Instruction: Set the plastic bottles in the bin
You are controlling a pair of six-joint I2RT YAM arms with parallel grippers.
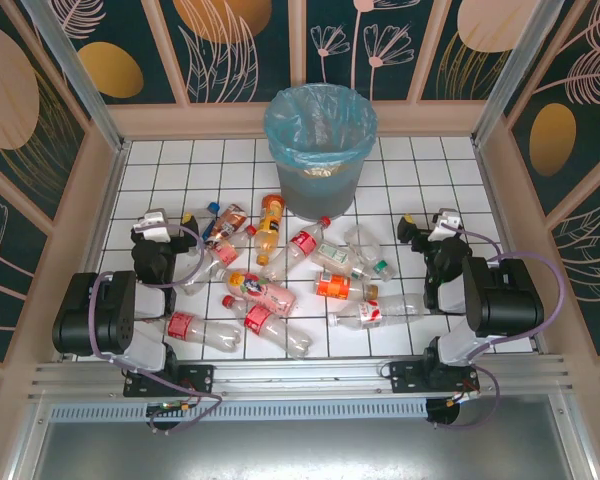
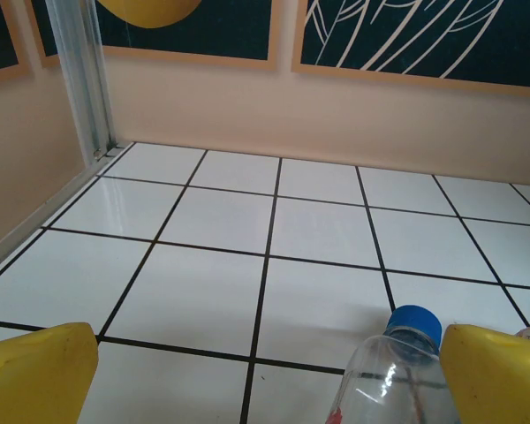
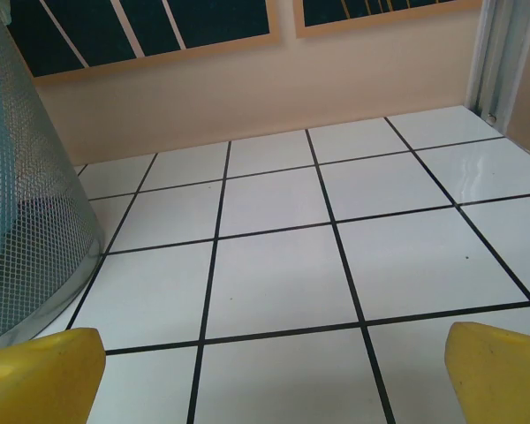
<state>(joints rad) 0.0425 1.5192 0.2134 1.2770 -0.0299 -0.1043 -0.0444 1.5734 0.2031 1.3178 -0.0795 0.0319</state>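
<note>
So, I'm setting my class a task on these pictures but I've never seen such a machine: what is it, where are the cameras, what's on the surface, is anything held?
Two black robot arms are bolted at the near edge of a white tiled table. One picture looks down from above and behind them; the other two come from cameras on the wrists, each showing its own yellow fingers. About a dozen clear plastic bottles lie scattered between the arms, with a grey mesh bin lined in blue behind. The left gripper and right gripper are open and hold nothing. A blue-capped bottle lies by the left one.
</note>
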